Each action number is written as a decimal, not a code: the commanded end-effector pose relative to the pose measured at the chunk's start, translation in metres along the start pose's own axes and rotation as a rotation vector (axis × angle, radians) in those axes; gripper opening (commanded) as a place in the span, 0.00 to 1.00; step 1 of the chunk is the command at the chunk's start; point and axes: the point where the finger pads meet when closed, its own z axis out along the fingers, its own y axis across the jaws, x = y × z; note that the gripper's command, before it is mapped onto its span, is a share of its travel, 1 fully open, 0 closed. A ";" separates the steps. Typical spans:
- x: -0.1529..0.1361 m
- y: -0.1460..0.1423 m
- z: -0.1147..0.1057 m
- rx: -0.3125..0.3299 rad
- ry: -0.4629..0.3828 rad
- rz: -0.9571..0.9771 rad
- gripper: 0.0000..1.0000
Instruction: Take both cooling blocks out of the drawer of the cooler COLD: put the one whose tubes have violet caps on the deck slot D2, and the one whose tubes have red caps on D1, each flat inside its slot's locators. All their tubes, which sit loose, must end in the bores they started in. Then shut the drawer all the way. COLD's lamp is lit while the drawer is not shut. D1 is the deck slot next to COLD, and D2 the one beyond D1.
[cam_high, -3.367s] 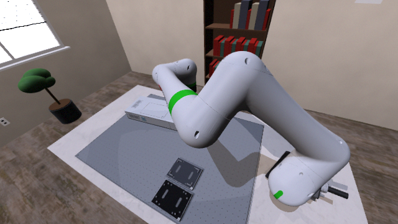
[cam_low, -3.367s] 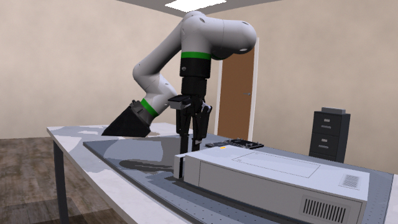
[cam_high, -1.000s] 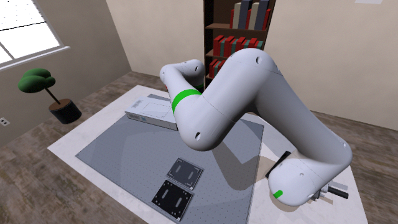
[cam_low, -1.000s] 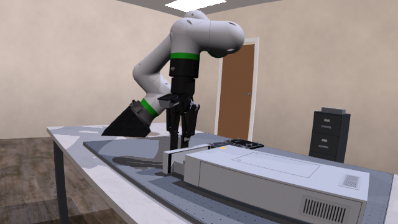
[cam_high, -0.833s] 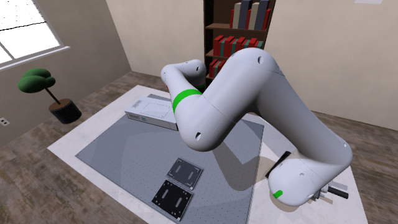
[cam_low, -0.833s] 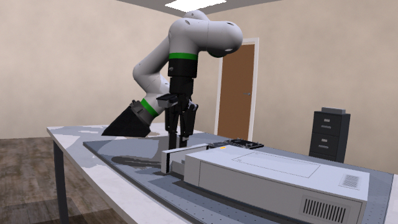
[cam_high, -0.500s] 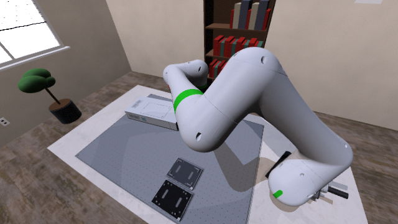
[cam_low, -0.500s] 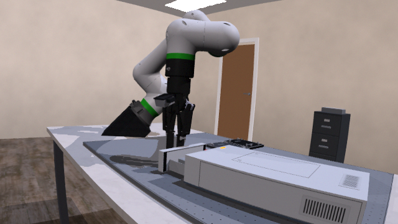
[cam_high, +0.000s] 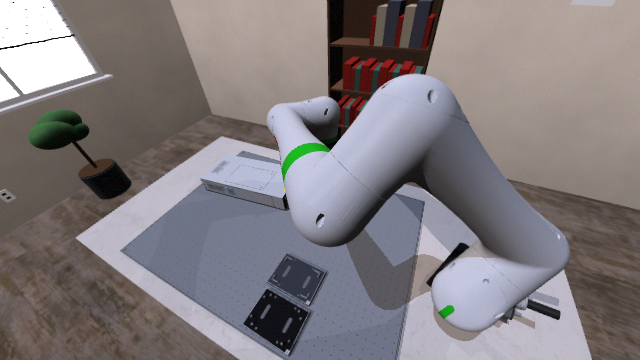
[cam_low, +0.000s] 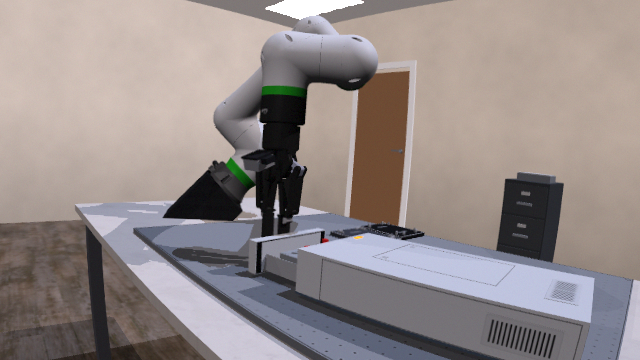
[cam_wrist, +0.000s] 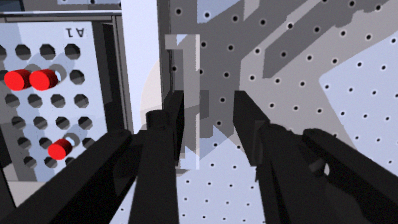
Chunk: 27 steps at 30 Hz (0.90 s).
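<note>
The white cooler COLD (cam_high: 245, 175) (cam_low: 425, 270) has its amber lamp (cam_low: 358, 237) lit. Its drawer (cam_low: 254, 257) (cam_wrist: 140, 45) is partly out. In the wrist view a pale block (cam_wrist: 50, 37) marked A1 lies in it, with red-capped tubes (cam_wrist: 43, 80) standing in bores. Violet caps do not show. My gripper (cam_low: 276, 231) (cam_wrist: 209, 106) is partly open and points down at the drawer front. One finger is between the front and the handle bar (cam_wrist: 192, 105), the other stands apart beyond the bar. Slot D1 (cam_high: 298, 280) is dark grey, slot D2 (cam_high: 276, 317) black; neither bears a block.
The arm's base stands at the table's right side in the top view, and the arm reaches over the perforated deck (cam_high: 200, 255) (cam_low: 200, 237). In the top view it hides the drawer and gripper. The two slot plates lie one behind the other near the deck's front edge.
</note>
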 end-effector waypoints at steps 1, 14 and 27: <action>0.000 0.002 -0.001 0.001 0.002 0.000 0.34; 0.000 0.018 -0.001 0.001 0.002 0.000 0.34; 0.000 0.032 -0.001 0.001 0.002 0.000 0.34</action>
